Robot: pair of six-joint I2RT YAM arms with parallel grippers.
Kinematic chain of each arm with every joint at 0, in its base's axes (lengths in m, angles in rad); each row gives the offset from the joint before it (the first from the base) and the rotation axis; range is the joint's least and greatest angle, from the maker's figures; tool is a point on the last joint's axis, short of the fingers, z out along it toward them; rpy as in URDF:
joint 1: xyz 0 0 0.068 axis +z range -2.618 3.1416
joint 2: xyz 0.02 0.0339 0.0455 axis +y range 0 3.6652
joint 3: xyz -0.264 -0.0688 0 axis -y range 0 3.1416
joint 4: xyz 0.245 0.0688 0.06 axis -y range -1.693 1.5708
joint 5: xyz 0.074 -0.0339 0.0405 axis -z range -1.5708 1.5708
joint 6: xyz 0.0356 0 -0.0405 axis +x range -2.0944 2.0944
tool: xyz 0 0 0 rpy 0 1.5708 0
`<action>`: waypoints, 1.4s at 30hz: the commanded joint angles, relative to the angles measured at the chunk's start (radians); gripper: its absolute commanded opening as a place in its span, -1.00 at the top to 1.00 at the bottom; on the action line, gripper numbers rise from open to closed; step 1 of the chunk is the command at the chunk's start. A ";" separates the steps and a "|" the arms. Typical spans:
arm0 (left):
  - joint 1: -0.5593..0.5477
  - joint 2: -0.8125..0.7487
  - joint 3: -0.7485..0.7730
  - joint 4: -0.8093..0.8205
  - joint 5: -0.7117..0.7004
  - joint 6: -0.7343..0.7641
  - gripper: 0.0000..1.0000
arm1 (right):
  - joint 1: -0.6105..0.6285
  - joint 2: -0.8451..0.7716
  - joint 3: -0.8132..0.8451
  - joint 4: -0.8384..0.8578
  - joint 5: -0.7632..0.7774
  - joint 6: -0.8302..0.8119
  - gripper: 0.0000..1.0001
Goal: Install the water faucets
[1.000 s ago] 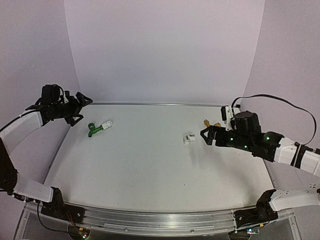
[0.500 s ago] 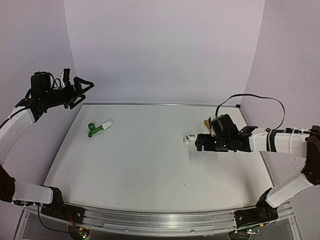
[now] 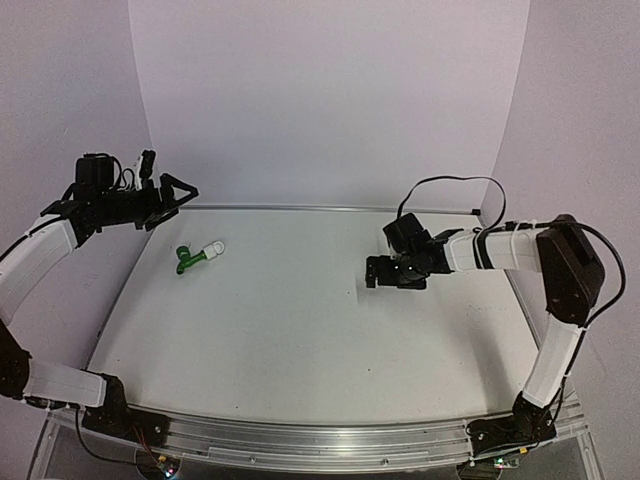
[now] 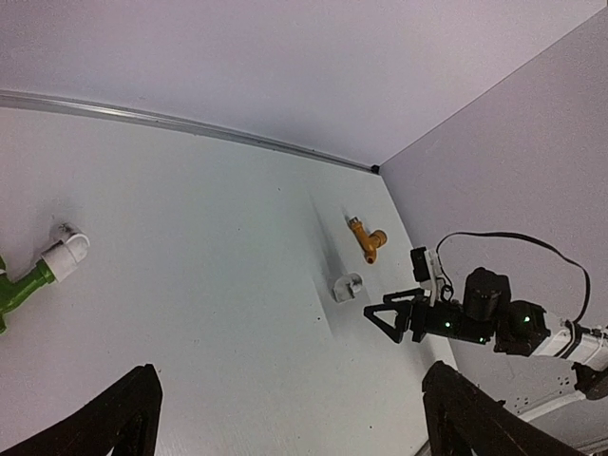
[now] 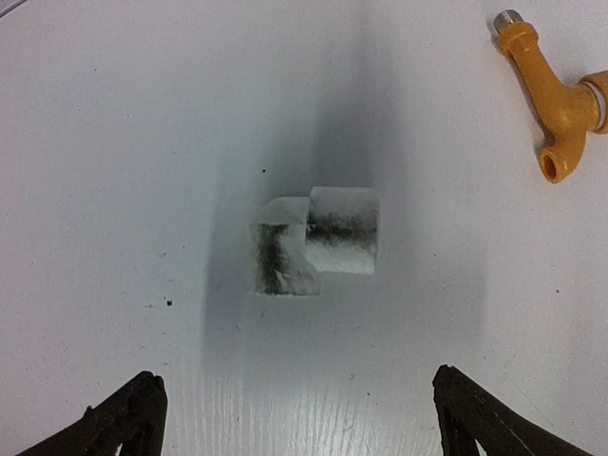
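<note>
The green faucet [image 3: 184, 262] lies at the table's far left, its end in a white fitting [image 3: 213, 247]; it also shows in the left wrist view [image 4: 13, 291]. The yellow faucet [image 5: 559, 103] lies loose at the far right, also seen in the left wrist view [image 4: 366, 239]. A white elbow fitting [image 5: 314, 241] lies beside it, on its own. My right gripper [image 3: 376, 273] hangs open and empty just above that elbow fitting, which lies ahead of its fingertips [image 5: 122, 418]. My left gripper [image 3: 178, 190] is open and empty, raised above the far left edge, beyond the green faucet.
The white table [image 3: 280, 340] is backed by a pale wall with a metal strip [image 4: 190, 125] along the far edge. The right arm's black cable [image 3: 450, 185] loops above its wrist. The arm bases stand at the near edge.
My right arm has swung left and away from me, bringing its open gripper over the white elbow fitting. My left gripper has shifted a little right near the far left wall.
</note>
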 commanded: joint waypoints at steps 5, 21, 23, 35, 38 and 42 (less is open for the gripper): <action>-0.032 -0.029 0.017 -0.066 -0.086 0.093 -0.97 | -0.018 0.168 0.210 -0.051 -0.071 0.024 -0.82; -0.038 -0.028 0.013 -0.074 -0.090 0.104 -0.96 | 0.001 0.310 0.319 -0.138 0.100 0.001 -0.31; -0.038 -0.026 0.013 -0.074 -0.091 0.106 -0.96 | 0.004 0.320 0.330 -0.140 0.121 0.001 -0.22; -0.039 -0.020 0.008 -0.076 -0.106 0.109 -0.96 | 0.014 0.226 0.226 -0.070 0.019 -0.032 0.88; -0.039 -0.015 0.007 -0.078 -0.105 0.111 -0.96 | 0.013 0.154 0.164 -0.022 -0.138 -0.049 0.98; -0.037 -0.006 0.008 -0.080 -0.103 0.111 -0.96 | 0.010 0.061 0.084 0.041 -0.464 -0.020 1.00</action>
